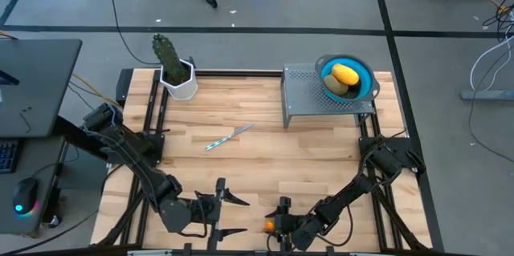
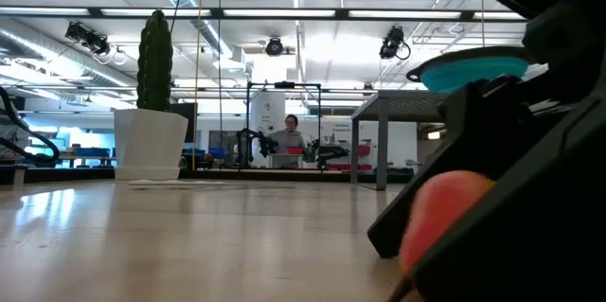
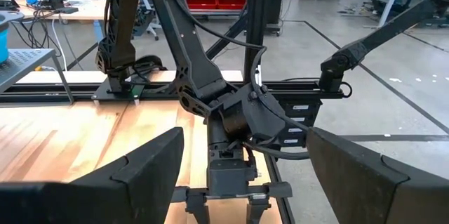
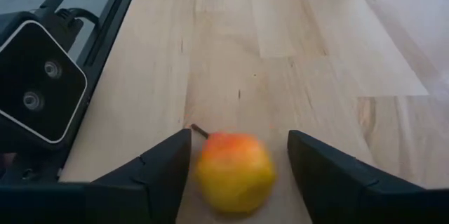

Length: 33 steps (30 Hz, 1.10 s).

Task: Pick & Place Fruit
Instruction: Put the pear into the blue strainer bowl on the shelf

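Note:
A small orange-yellow fruit (image 4: 233,171) with a short stem lies on the wood near the table's near edge (image 1: 269,225). My right gripper (image 4: 238,140) is open and low over the table. One finger stands on each side of the fruit, with a narrow gap showing on both sides. The low view shows the fruit (image 2: 445,217) close up beside the dark fingers. A yellow oblong fruit (image 1: 345,74) and an olive-green one (image 1: 336,86) lie in a blue bowl (image 1: 368,75) on a grey perforated rack (image 1: 309,95). My left gripper (image 1: 237,216) hangs wide open just left of the right one.
A silver-bladed knife (image 1: 229,137) lies mid-table. A cactus in a white pot (image 1: 177,75) stands at the far left corner. A small camera block (image 4: 38,83) sits at the near edge, close to my right gripper. Bare wood stretches between the fruit and the rack.

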{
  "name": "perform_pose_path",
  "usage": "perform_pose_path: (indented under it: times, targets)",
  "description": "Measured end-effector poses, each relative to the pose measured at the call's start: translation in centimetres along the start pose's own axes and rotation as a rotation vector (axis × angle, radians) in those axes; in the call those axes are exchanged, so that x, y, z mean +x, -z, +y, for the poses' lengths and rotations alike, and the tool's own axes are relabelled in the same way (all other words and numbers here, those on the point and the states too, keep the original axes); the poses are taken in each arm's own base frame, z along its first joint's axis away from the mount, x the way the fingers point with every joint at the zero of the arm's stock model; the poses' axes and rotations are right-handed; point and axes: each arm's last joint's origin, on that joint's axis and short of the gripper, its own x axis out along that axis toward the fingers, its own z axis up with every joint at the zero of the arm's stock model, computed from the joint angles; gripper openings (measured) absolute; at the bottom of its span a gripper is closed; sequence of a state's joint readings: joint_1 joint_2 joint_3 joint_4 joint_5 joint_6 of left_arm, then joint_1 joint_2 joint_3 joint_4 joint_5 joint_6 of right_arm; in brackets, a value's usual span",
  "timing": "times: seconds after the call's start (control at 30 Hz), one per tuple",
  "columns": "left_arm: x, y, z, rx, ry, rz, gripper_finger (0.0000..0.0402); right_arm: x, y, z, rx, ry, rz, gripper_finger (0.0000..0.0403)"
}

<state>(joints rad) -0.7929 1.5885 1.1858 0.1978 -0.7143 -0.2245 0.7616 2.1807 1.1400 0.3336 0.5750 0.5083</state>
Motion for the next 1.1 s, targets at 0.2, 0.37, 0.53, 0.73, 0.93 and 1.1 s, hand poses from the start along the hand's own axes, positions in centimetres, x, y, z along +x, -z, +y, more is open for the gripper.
perform_pose_path:
  times: [0.2, 0.37, 0.53, 0.73, 0.93, 1.1]
  targets:
    - [0.00, 0.07, 0.02, 0.002, -0.001, 0.006, 0.0309, 0.00, 0.01, 0.02, 0.000, -0.007, 0.004, 0.0224]
    - [0.00, 0.07, 0.02, 0.002, -0.001, 0.006, 0.0309, 0.00, 0.03, 0.05, 0.000, -0.018, 0.010, 0.0216]
    - [0.00, 0.06, 0.02, 0.001, -0.001, 0.006, 0.0309, 0.00, 0.03, 0.06, 0.000, -0.022, 0.012, 0.0213]
    - [0.00, 0.06, 0.02, 0.001, -0.001, 0.005, 0.0309, -0.01, -0.01, 0.08, 0.084, -0.022, 0.010, 0.0213]
    - [0.00, 0.06, 0.02, 0.001, -0.001, 0.005, 0.0309, 0.03, -0.08, 0.00, 0.115, -0.021, 0.009, 0.0210]
    - [0.00, 0.07, 0.01, 0.001, -0.001, 0.006, 0.0309, 0.04, -0.08, -0.01, 0.109, -0.020, 0.009, 0.0185]
